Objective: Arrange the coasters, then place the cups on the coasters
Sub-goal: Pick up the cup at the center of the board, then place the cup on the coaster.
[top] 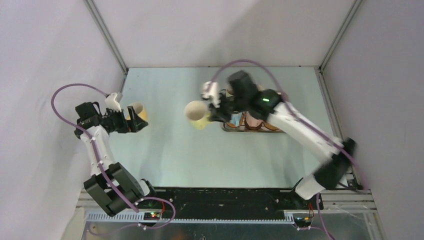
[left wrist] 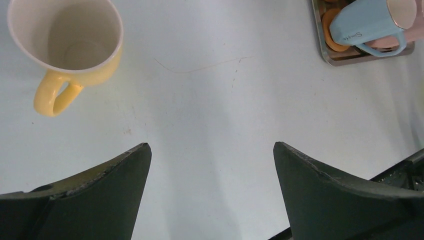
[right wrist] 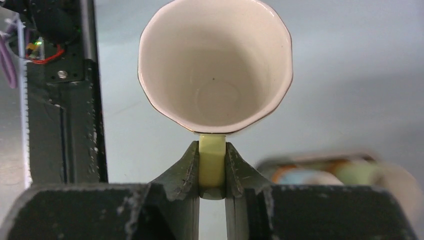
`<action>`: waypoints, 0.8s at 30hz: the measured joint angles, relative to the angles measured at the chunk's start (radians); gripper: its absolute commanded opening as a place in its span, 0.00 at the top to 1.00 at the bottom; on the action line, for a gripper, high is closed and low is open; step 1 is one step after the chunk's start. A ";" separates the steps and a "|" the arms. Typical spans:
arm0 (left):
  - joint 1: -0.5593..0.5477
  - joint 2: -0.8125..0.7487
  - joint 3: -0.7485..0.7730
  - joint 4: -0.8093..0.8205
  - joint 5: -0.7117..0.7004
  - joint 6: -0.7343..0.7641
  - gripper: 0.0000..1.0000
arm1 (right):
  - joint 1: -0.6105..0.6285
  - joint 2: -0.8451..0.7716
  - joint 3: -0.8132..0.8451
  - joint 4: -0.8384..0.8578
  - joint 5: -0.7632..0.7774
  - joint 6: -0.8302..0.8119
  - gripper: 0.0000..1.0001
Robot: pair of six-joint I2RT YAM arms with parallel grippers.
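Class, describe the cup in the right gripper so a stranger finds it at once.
Find the steel tray mid-table. Just left of it, the right gripper holds a light green cup by its handle. The yellow cup stands free near the left gripper.

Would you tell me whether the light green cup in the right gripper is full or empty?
Empty: the right wrist view looks straight into that light green cup, showing only bare cream walls and bottom.

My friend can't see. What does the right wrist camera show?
The right gripper holds a light green cup by its handle, its cream inside facing the camera. Behind it are a pale table and blurry cups at lower right.
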 measured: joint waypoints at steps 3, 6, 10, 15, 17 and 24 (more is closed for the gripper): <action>0.007 0.001 0.021 -0.064 0.013 0.053 0.00 | -0.088 -0.305 -0.220 0.092 0.034 0.014 1.00; 0.008 0.015 0.040 -0.151 0.032 0.132 0.00 | -0.259 -0.576 -0.408 0.156 -0.005 0.051 1.00; 0.008 0.064 0.045 -0.243 0.061 0.235 0.00 | -0.525 -0.741 -0.518 0.183 -0.006 0.067 1.00; 0.009 0.109 0.024 -0.304 0.096 0.317 0.00 | -0.739 -0.768 -0.641 0.219 -0.006 0.100 1.00; 0.010 0.107 0.006 -0.305 0.100 0.323 0.00 | -0.787 -0.743 -0.682 0.233 0.007 0.122 1.00; 0.010 0.015 -0.085 -0.203 0.077 0.256 0.00 | -0.895 -0.582 -0.742 0.338 0.153 0.197 1.00</action>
